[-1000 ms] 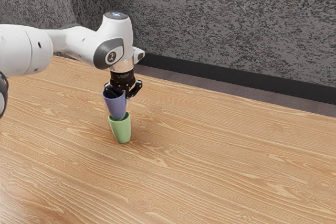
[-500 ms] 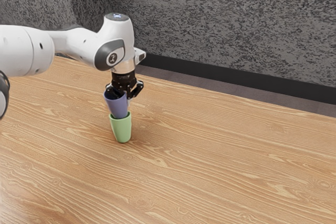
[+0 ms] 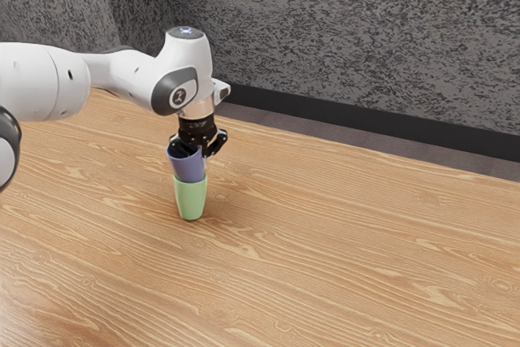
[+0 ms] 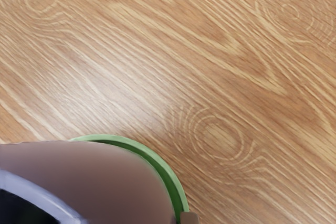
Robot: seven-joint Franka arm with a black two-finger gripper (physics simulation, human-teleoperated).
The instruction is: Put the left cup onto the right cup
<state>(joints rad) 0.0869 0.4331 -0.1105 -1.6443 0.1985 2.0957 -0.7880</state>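
Item: lavender tapered plastic cup [image 3: 187, 166], the task's left cup; location: seated in the mouth of the green tapered plastic cup [image 3: 192, 199], which stood upright on the wood-grain table [image 3: 341, 233]. Change noted over the last second: the lavender cup went from leaning toward the exterior view's left to near upright, and sat lower in the green one as my hand came down and shifted toward the exterior view's right. Tool: my black two-finger gripper [image 3: 197, 145], narrow, closed on the lavender cup at its rim. Wrist view: lavender wall [image 4: 89, 177] inside the green rim [image 4: 157, 161]. Assessment: stacking looked essentially achieved; release and a straight lift away remained.
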